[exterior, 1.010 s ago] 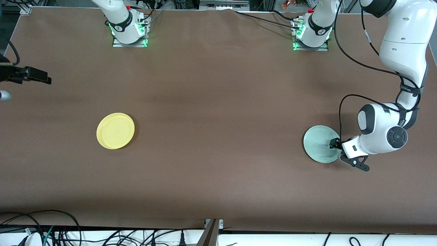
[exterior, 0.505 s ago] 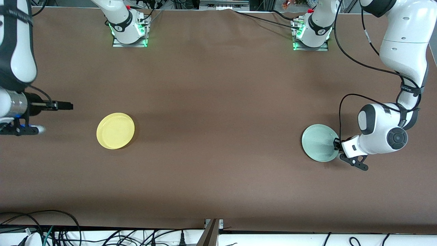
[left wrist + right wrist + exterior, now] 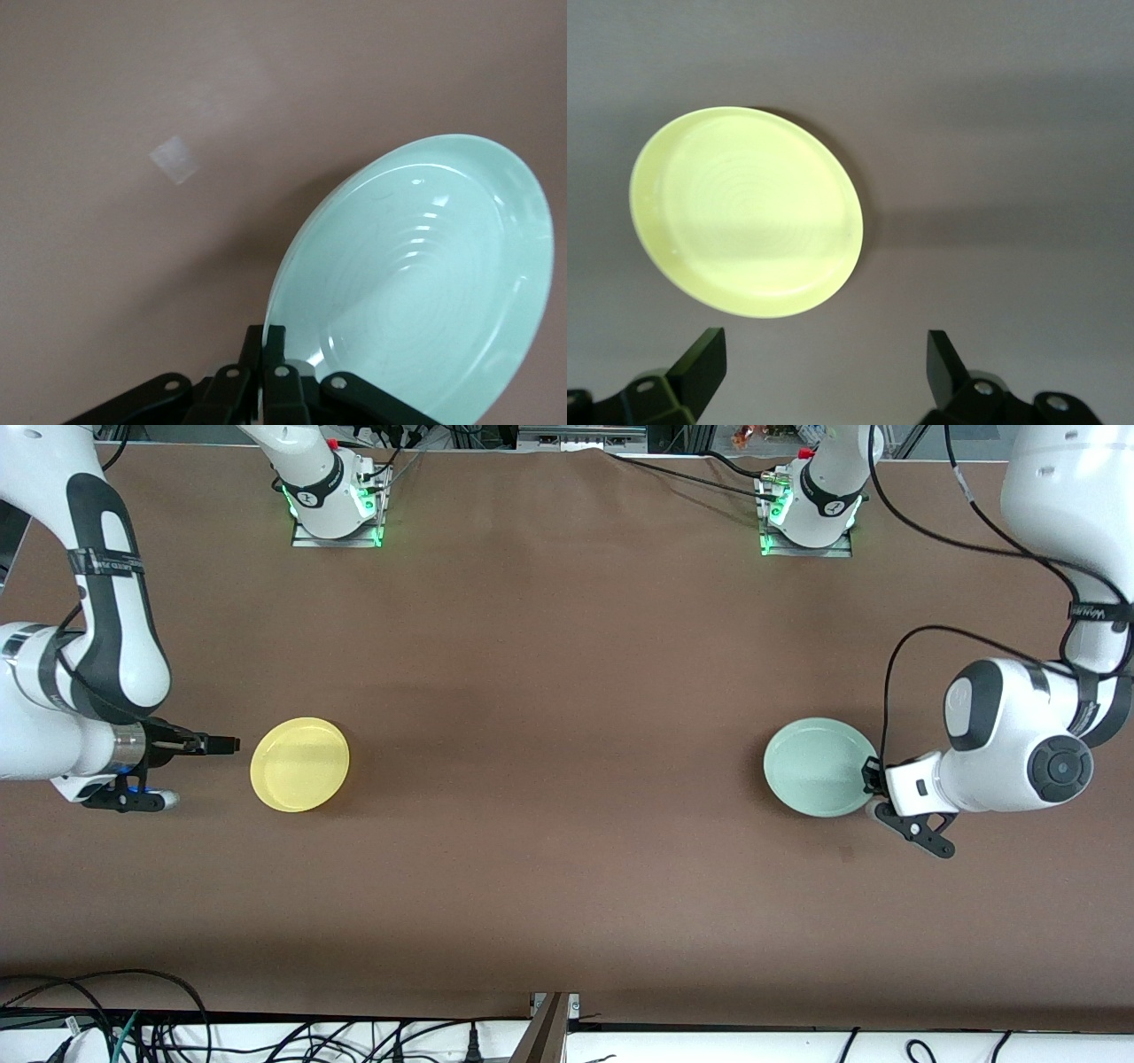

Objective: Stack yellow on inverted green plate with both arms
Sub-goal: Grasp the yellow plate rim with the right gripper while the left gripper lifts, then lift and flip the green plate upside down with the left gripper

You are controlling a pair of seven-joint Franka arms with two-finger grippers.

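The yellow plate (image 3: 299, 764) lies rim up on the brown table toward the right arm's end; it also shows in the right wrist view (image 3: 744, 212). My right gripper (image 3: 217, 744) is open and empty, well above the table just beside the yellow plate, apart from it; its wide-apart fingers (image 3: 704, 354) frame bare table. My left gripper (image 3: 873, 781) is shut on the rim of the green plate (image 3: 815, 767) and holds it tilted above the table toward the left arm's end. The left wrist view shows the green plate (image 3: 425, 283) pinched at its edge by that gripper (image 3: 266, 341).
The two arm bases (image 3: 335, 505) (image 3: 808, 509) stand along the table's edge farthest from the front camera. A small pale patch (image 3: 174, 159) lies on the table near the green plate. Cables (image 3: 133, 1019) run below the table's nearest edge.
My right arm swung in from the table's end and is still moving toward the yellow plate. My left gripper lifted and turned the green plate, carrying it a little toward the table's middle.
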